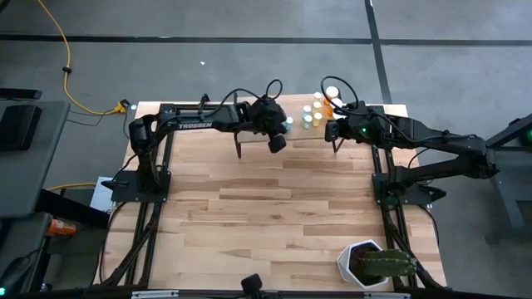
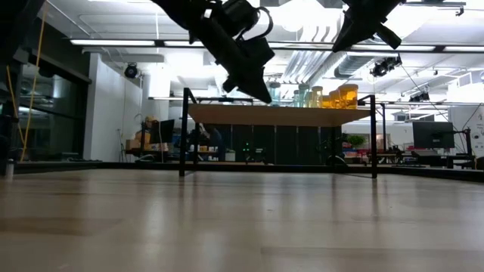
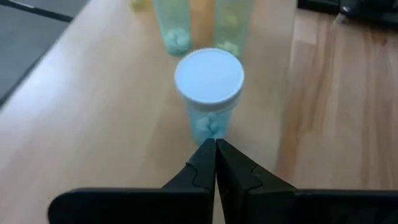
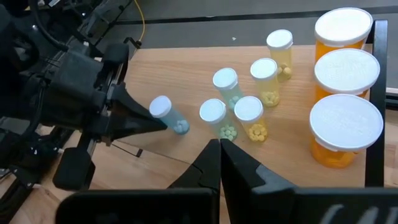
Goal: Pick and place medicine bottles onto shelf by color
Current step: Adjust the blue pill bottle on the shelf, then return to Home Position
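The light-wood shelf (image 2: 302,115) stands at the table's far edge on thin black legs. Several small bottles (image 4: 249,112) with white caps, pale blue, green and yellow, stand upright on it in a cluster. Three larger orange bottles (image 4: 345,127) stand in a row at its right end. One pale blue bottle (image 3: 208,81) stands alone to the left of the cluster. My left gripper (image 3: 216,146) is shut, with its tips right at this bottle's lower side. My right gripper (image 4: 219,144) is shut and empty, above the shelf near the cluster. My left gripper's shut fingertips (image 4: 155,124) come slanting down from the shelf's left at the lone pale blue bottle's lower wall (image 3: 211,132). I cannot tell whether they touch it. The bottle stands upright on the shelf.
A white pot with a green plant (image 1: 374,264) stands at the table's near right corner. The striped tabletop (image 1: 274,216) lies bare between the shelf and the near edge. The shelf's black legs (image 2: 184,132) stand at its ends.
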Controlling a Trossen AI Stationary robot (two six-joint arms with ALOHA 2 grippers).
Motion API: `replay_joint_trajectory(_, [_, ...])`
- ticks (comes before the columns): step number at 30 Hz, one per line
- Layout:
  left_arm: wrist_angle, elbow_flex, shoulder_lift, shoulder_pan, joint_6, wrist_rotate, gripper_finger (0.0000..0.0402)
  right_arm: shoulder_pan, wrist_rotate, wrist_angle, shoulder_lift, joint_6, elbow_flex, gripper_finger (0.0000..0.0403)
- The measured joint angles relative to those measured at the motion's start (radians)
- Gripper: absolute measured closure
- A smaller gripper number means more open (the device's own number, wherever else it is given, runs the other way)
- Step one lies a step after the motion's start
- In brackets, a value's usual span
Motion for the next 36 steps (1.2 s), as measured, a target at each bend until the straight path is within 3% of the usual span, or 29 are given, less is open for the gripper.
replay_joint_trajectory(11, [0.091,0.0,0.0,0.004,0.0,-0.04,0.0401,0.0,0.0,0.001,0.0,0.0,0.0,0.0403])
replay_joint_trajectory(19, [-0.026,0.0,-0.076,0.025,0.031,-0.077,0.0401,0.0,-0.011,0.027,-0.022,-0.073,0.0,0.0403])
replay_joint_trajectory(29, [-0.075,-0.023,-0.417,0.023,-0.062,0.066,0.0401,0.0,-0.132,0.336,-0.099,-0.48,0.002,0.0403])
replay_joint_trajectory(36, [0.172,-0.322,-0.802,-0.164,-0.148,0.02,0.0401,0.0,-0.266,0.315,-0.108,-0.505,0.002,0.0403])
